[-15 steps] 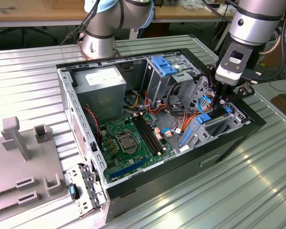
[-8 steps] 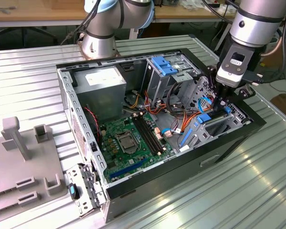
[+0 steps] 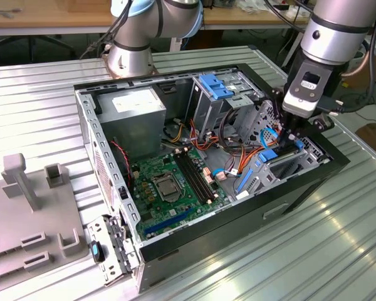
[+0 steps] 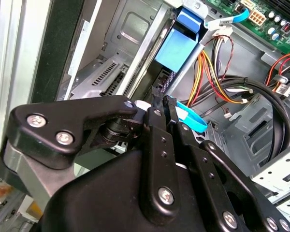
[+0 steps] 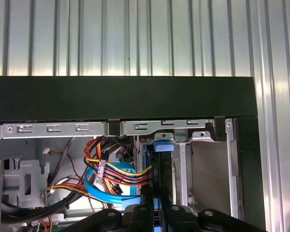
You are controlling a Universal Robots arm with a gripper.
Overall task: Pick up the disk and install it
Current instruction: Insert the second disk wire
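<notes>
Down in the case's front bay [image 3: 294, 157], my gripper [image 4: 160, 107] pinches the disk [image 5: 157, 166] edge-on, so I'd keep it square with the slot.

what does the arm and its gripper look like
The arm is made of silver-grey metal tubes with a black band at the wrist, carrying a grey and black box-shaped module. The gripper is matte black, built of flat linkage bars joined with silver screws. Black cables trail beside the wrist.
</notes>
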